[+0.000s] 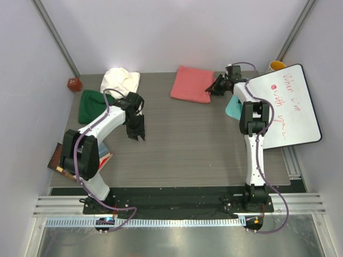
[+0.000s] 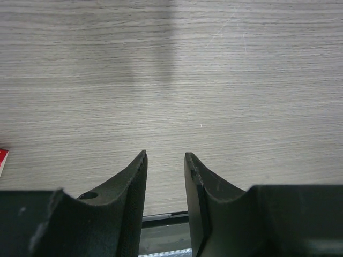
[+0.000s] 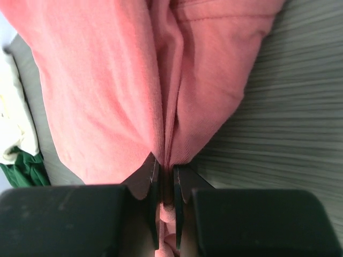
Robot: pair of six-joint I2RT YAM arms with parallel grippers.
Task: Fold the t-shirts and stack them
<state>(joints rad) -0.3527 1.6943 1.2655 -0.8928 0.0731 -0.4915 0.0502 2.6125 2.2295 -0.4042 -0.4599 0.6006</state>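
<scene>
On the table (image 1: 187, 155), the pink shirt (image 1: 190, 83) lay folded near the 12 o'clock edge, soft and bunched, its long axis roughly 9-to-3. The white shirt (image 1: 120, 80) and green shirt (image 1: 92, 106) sat crumpled at 10 o'clock. The right gripper (image 1: 217, 85), the nearer one, pinched the pink shirt's 3 o'clock edge, so the cloth lay toward 9 from it. The left gripper (image 1: 136, 133) hung empty, jaws slightly apart.
</scene>
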